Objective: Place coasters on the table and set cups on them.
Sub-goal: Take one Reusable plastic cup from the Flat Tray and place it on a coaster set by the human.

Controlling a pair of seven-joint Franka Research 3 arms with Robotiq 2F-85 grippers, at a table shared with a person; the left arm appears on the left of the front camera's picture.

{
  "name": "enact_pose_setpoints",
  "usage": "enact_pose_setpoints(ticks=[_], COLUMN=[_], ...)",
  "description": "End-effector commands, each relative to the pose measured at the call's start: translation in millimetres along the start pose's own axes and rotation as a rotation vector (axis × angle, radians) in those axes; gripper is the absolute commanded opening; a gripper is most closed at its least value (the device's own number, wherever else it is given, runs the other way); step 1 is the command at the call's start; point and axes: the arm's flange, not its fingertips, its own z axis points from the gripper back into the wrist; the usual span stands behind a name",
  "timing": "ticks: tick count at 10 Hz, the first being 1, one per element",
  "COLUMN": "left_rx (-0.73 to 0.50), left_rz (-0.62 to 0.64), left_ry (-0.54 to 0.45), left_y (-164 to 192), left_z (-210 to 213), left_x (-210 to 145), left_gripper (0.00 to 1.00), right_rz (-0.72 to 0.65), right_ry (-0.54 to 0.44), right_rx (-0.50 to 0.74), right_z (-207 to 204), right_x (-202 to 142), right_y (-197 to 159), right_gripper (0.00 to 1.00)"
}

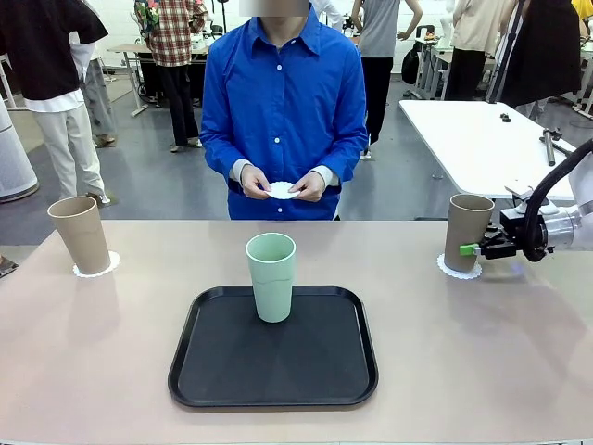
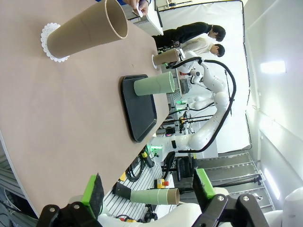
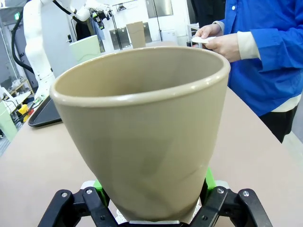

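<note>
white right arm (image 1: 584,222), black cable (image 1: 547,190), black right gripper (image 1: 473,249), green pads (image 1: 468,249)

Front view looks across the bench (image 1: 93,352) toward a person (image 1: 283,111). Left wrist view, rolled sideways, surveys the same bench from one end. Right wrist view sits tight against a tan cup (image 3: 142,127), person behind.

A tan cup (image 2: 87,29) stands on a coaster (image 2: 46,38), the mint cup (image 2: 154,86) on the tray (image 2: 137,113).
</note>
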Motion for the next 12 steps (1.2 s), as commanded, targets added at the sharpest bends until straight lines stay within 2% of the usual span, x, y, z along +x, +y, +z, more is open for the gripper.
enact_pose_setpoints(ticks=[1,12], left_rx=[0.006,0.006], left_rz=[0.0,0.0], left_ry=[-0.003,-0.003], left_y=[-2.2,-2.2], left_z=[1.1,1.1], left_x=[-0.6,-0.6], left_gripper=[1.0,1.0], right_rz=[-0.016,0.014], right_ry=[0.011,0.023], right_rx=[0.029,0.077], right_z=[1.0,9.7], right_x=[0.3,-2.1], right_y=[-9.4,-13.2], right_gripper=[1.0,1.0])
